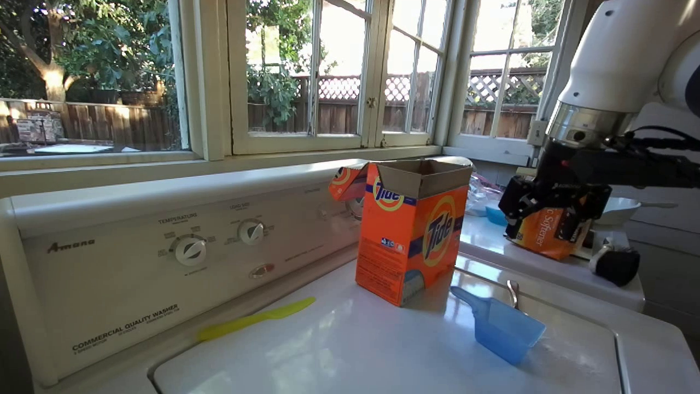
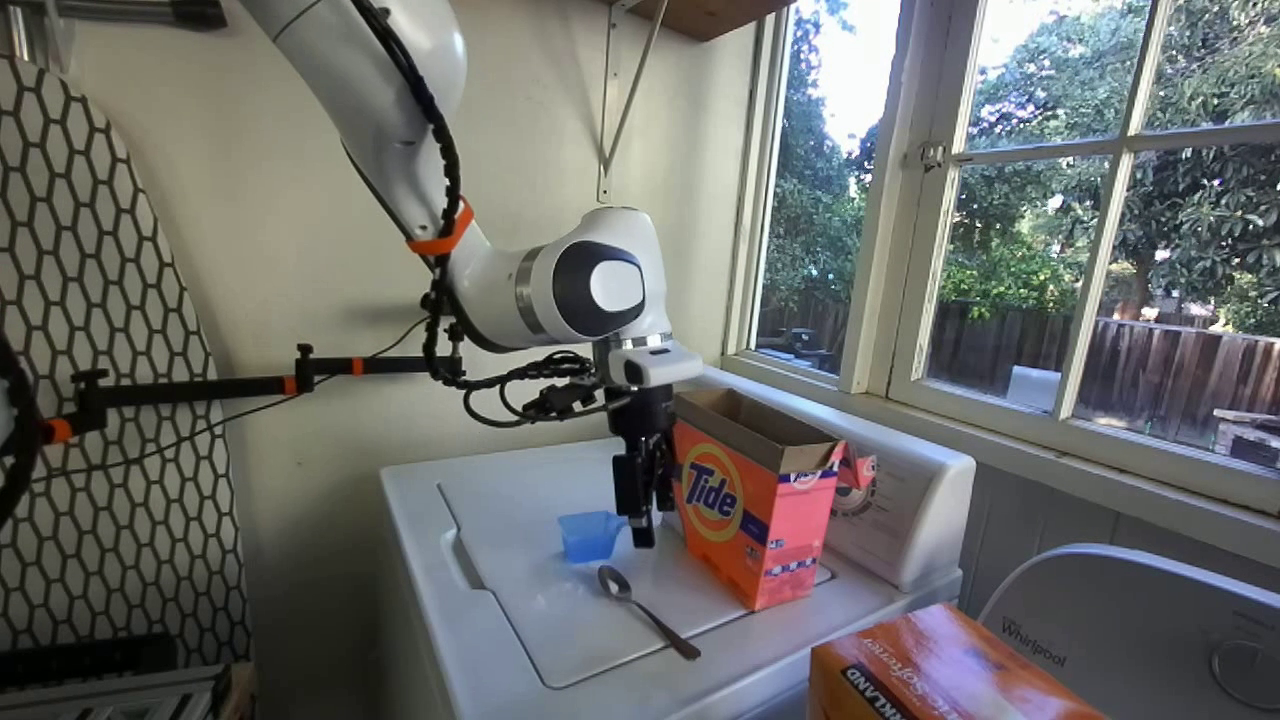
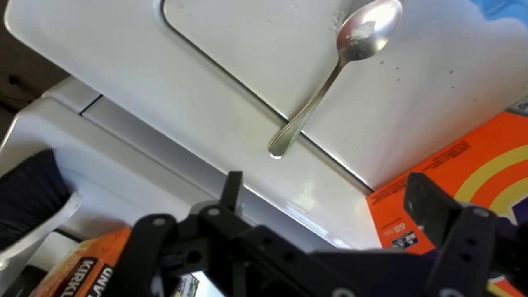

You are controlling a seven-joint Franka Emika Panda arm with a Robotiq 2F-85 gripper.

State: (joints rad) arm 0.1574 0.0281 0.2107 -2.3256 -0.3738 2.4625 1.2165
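Hanging above the washer point(image 1: 328, 350) with nothing pinched, my gripper point(image 3: 326, 185) has its jaws spread wide, near fully apart, I'd guess. No contact I can spot; an exterior view shows clear space between it and the Tide box point(image 1: 413, 235), which stands upright mid-frame there. Wrist view has one finger point(image 3: 232, 192) at lower centre and its mate at lower right, crossing in front of the box's orange side. For doing this well, I'd go slow and keep that second finger off it, since a tall open box (flap point(image 1: 347, 185) folded out and all) is probably easy to tip. Also close by is the spoon point(image 3: 313, 103), upper centre of the wrist view, handle across the edge of the lid point(image 3: 404, 111), whitish residue in the bowl. It's thin and low, so I reckon slow, level contact would suit it. Farther out: blue scoop point(image 1: 506, 328) at lower right of an exterior view, yellow-green utensil point(image 1: 257, 318) lower left, softener box point(image 2: 945, 665) at the bottom right of an exterior view.
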